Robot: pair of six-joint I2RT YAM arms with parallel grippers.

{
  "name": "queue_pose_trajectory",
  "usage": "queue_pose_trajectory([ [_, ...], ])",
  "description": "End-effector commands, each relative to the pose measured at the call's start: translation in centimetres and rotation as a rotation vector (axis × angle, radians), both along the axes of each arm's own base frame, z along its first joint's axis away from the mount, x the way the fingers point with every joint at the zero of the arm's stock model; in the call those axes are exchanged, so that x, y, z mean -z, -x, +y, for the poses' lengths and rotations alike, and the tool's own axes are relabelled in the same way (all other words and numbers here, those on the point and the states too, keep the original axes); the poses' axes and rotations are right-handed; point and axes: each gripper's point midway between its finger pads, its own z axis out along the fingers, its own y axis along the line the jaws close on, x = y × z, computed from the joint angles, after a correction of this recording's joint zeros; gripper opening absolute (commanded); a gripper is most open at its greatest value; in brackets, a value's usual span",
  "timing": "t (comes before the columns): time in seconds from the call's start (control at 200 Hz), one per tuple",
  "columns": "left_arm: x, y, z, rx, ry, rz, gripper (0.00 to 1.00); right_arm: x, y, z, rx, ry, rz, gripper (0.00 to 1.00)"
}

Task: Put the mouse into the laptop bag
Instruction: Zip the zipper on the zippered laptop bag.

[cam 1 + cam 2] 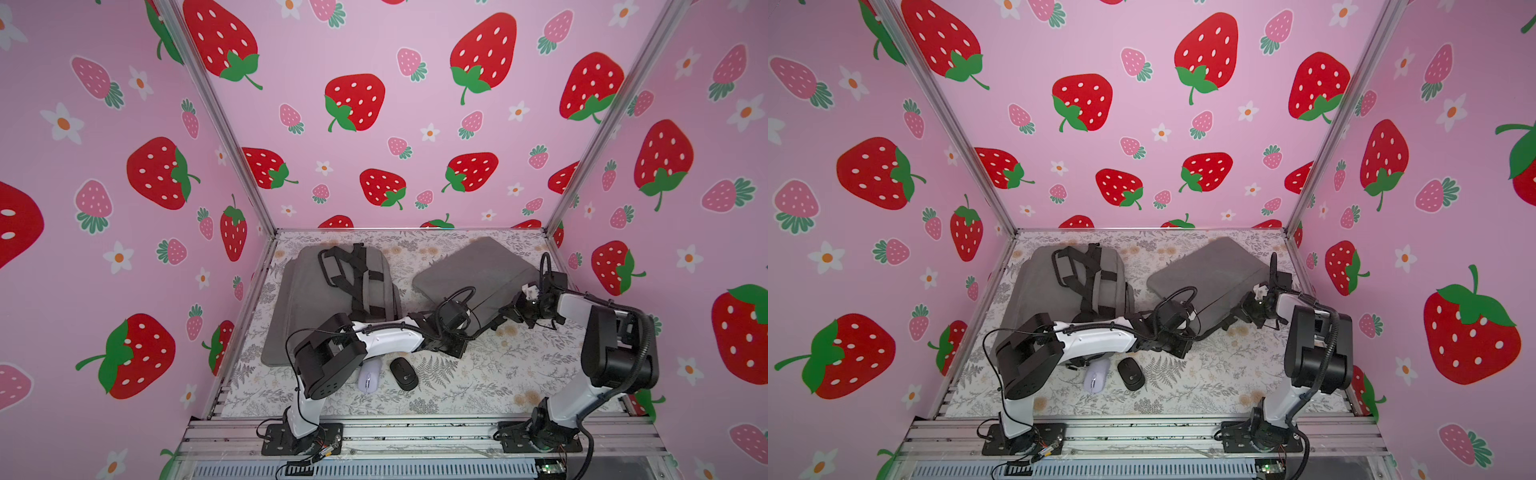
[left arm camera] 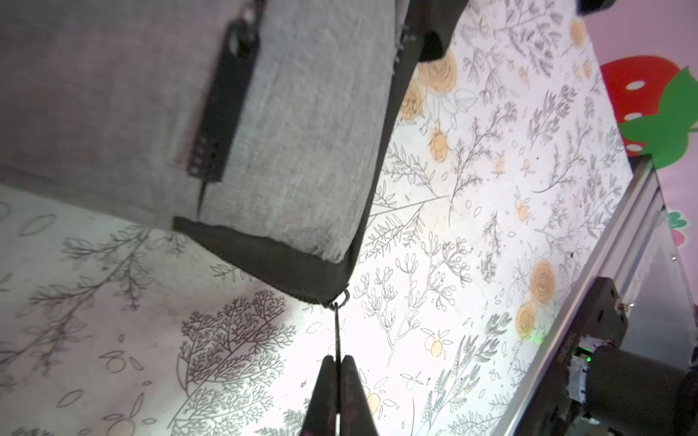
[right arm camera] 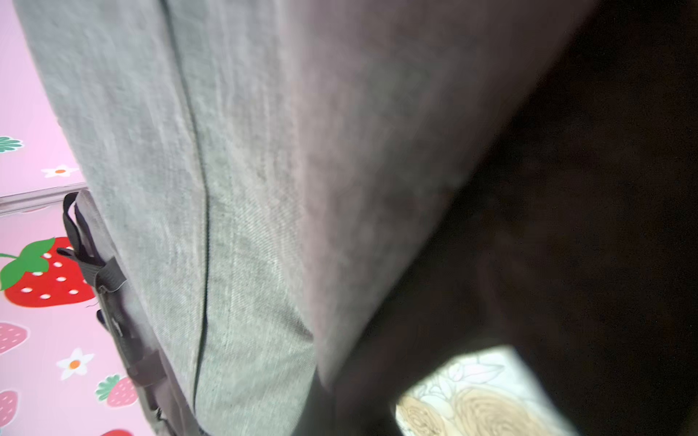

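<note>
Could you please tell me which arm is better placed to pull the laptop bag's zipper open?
Left. The left fingers are shut on the zipper pull at a corner of the laptop bag; the right fingers sit at the bag's side edge, away from the pull.

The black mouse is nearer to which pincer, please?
Left. The left pincer holds the laptop bag's zipper pull just beyond the black mouse; the right pincer is farther, at the bag's side.

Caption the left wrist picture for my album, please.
Left gripper shut on the zipper pull at a corner of the grey laptop bag.
</note>
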Motion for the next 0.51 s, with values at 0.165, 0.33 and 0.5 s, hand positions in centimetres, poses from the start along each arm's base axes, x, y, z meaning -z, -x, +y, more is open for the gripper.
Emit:
queue_pose_trajectory([
  [0.165,2.5,0.7,1.3,0.021,-0.126,0.052,0.0,-1.6,-0.6,-1.1,-0.023,0.041,-0.089,0.38],
  [0.33,-0.1,1.3,-2.1,0.092,-0.069,0.034,0.0,-2.9,3.3,1.2,-0.081,0.091,-0.114,0.57],
  [0.5,-1.1,2.2,-3.6,0.143,-0.054,0.026,0.0,-3.5,8.0,2.6,-0.062,0.138,-0.125,0.6],
])
